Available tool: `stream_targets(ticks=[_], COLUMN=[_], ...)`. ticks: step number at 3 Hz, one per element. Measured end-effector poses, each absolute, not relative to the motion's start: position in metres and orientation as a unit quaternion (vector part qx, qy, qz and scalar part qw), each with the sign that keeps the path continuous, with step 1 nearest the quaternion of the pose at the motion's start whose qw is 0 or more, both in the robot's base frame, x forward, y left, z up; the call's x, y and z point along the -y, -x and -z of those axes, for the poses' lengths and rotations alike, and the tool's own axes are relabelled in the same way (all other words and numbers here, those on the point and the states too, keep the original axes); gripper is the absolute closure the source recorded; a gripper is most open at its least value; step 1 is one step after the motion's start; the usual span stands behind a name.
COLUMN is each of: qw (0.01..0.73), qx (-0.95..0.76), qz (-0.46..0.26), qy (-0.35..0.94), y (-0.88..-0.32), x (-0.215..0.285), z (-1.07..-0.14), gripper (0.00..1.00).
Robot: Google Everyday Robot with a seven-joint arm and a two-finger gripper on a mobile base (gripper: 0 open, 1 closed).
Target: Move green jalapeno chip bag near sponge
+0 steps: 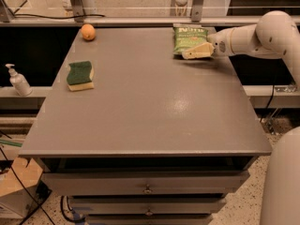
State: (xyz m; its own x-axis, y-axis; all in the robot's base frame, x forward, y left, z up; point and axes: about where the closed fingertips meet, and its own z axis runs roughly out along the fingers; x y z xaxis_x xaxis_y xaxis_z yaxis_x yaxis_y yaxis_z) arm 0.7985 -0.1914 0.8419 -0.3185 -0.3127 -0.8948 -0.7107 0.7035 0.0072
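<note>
The green jalapeno chip bag [188,39] lies flat near the far right corner of the grey table [140,102], its white logo toward the back. My gripper [191,53] reaches in from the right on a white arm; it sits low over the bag's near edge, touching or overlapping it. The sponge [80,75], dark green on top with a pale yellow base, lies on the left side of the table, far from the bag.
An orange [87,32] sits at the far left corner of the table. A white pump bottle [18,80] stands on a ledge off the table's left edge. Drawers run below the table's front edge. A rail with posts runs behind the table.
</note>
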Motion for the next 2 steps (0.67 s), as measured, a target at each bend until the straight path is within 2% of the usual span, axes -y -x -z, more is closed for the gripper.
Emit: stream_targets(ticks=[2], qw=[0.479], qx=[-0.786], qz=[-0.208], qy=[0.330], y=[-0.8016], x=[0.1910], z=[-0.8394], gripper=[0.64])
